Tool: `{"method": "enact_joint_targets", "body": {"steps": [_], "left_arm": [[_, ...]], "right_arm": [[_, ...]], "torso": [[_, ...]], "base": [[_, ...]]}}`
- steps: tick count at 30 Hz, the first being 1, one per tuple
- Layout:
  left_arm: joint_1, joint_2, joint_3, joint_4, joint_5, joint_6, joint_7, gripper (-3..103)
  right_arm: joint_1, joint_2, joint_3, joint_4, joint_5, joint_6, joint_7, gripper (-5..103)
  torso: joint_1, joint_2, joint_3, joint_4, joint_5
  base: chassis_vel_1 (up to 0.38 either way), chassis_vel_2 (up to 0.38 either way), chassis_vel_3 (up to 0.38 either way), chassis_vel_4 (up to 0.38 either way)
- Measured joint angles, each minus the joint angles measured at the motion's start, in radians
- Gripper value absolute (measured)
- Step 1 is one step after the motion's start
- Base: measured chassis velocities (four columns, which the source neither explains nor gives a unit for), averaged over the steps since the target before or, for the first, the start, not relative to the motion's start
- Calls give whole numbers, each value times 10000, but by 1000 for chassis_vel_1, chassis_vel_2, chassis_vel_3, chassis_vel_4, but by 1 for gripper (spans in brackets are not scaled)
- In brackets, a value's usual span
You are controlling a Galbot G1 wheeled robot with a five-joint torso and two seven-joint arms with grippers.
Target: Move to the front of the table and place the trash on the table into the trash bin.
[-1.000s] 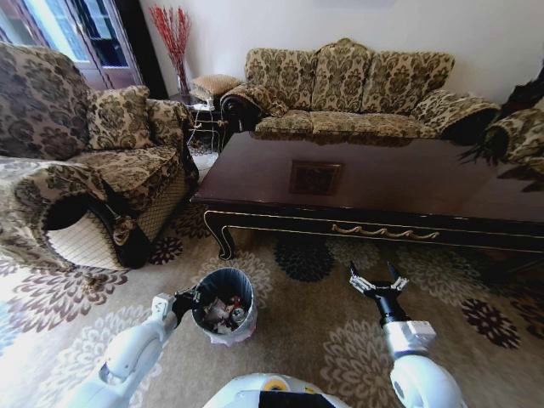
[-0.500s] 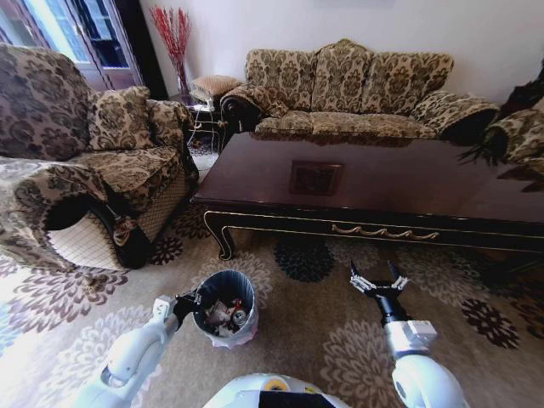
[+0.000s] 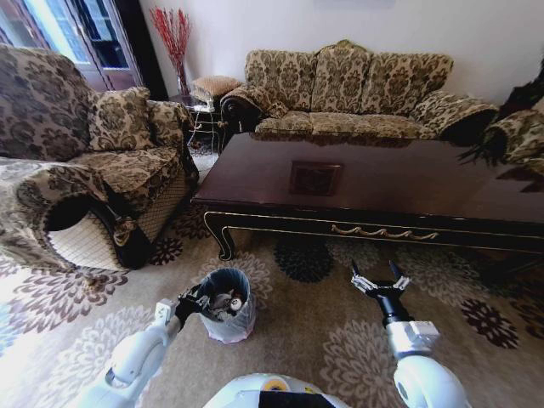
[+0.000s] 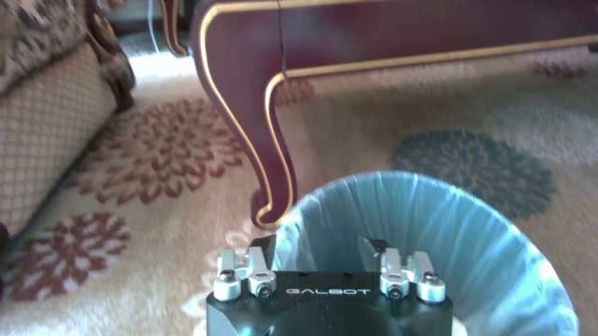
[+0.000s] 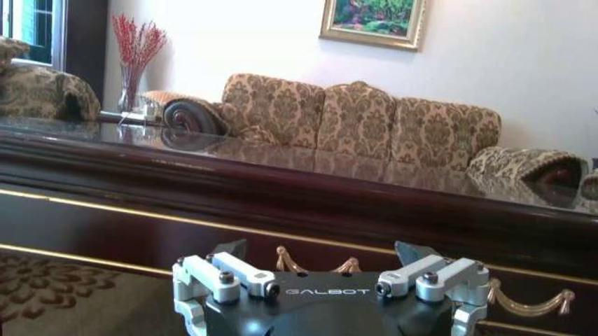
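Observation:
The trash bin [image 3: 229, 321], black with a pale liner, stands upright on the carpet before the table's [image 3: 382, 183] left front leg. Trash [image 3: 224, 302], white and red bits, lies inside it. My left gripper [image 3: 194, 303] is at the bin's left rim. In the left wrist view the left gripper [image 4: 318, 245] straddles the rim of the bin [image 4: 449, 231], one finger outside and one inside, opening. My right gripper [image 3: 380, 279] hovers open over the carpet in front of the table, facing the table's front edge [image 5: 280, 203] with nothing between its fingers [image 5: 229, 250].
A patterned armchair [image 3: 93, 170] stands at the left and a sofa [image 3: 348, 93] behind the table. Another armchair [image 3: 518, 127] is at the far right. A small side table [image 3: 204, 115] sits in the back corner. Open carpet [image 3: 314, 331] lies between the two arms.
The bin has come back upright and now shows more of its side wall and less of its opening. My left gripper shifted slightly right with it. The right gripper barely moved.

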Motion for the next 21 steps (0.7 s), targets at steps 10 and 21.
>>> {"method": "enact_joint_targets", "body": {"steps": [10,21], "left_arm": [[-191,-1255,-865,-1353,-137,-1933,-1986,97],[572,-2868,-612,-3381,893,-1773,-2525,100]], "right_arm": [[-94,228,-93,919,-106,-285,109,100],[-349,337,-129,1538,-272,-1365,210,100]], "torso": [[0,13,9,-1,2],[-1,20,15,0,1]], "base": [[0,0,0,0],[0,0,0,0]]}}
